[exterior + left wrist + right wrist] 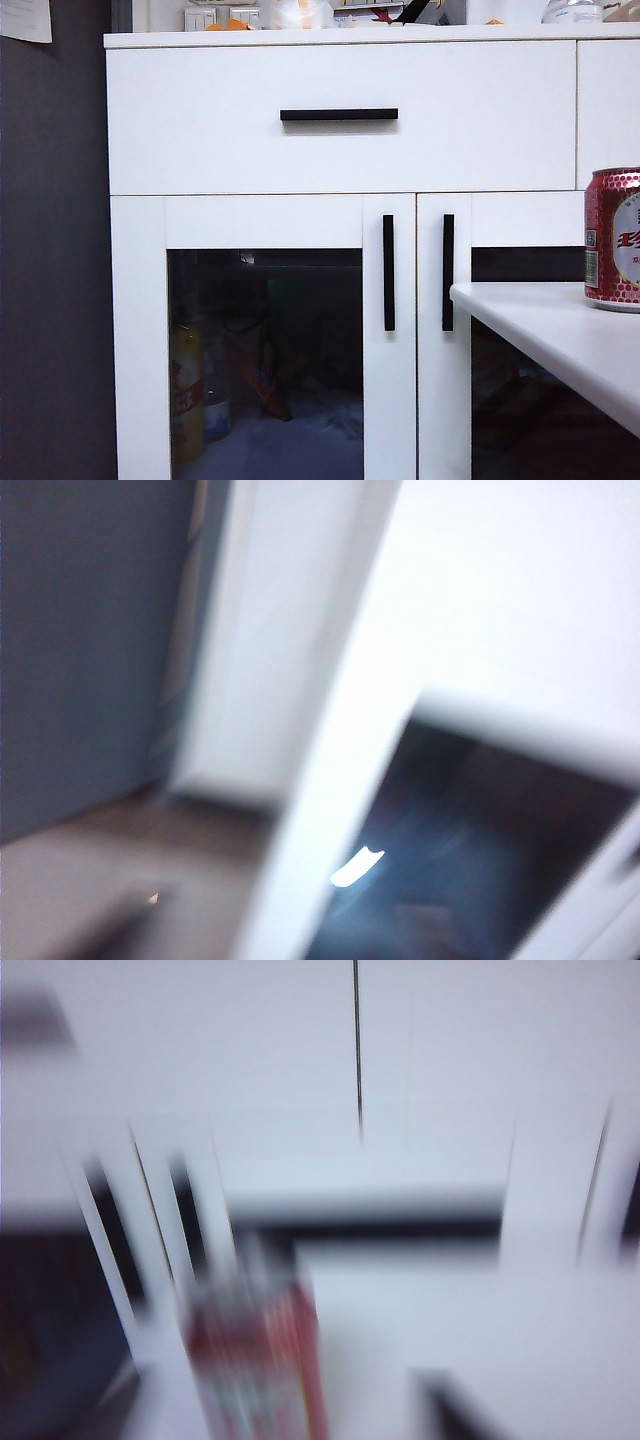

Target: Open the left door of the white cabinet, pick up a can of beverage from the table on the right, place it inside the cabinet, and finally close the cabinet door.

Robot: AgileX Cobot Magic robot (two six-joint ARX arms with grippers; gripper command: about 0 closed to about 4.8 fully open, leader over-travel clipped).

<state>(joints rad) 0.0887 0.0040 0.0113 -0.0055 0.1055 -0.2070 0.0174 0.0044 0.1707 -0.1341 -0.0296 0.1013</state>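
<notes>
Nothing is done yet: the left door (265, 340) is shut, the can of beverage (612, 238) stands on the table (560, 335), and both the left gripper and the right gripper are open, though how far open they are and their exact distance can't be told.

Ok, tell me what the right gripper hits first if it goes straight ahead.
Probably the can, standing on the table ahead of the right wrist camera, with the cabinet behind it. The view is badly blurred, the gripper's fingertips at the bottom too, so depth is uncertain.

Glossy red metal can (613, 238) at right, smooth white bench (560, 335), dark tinted glass in the left door (265, 350) lower left.
</notes>
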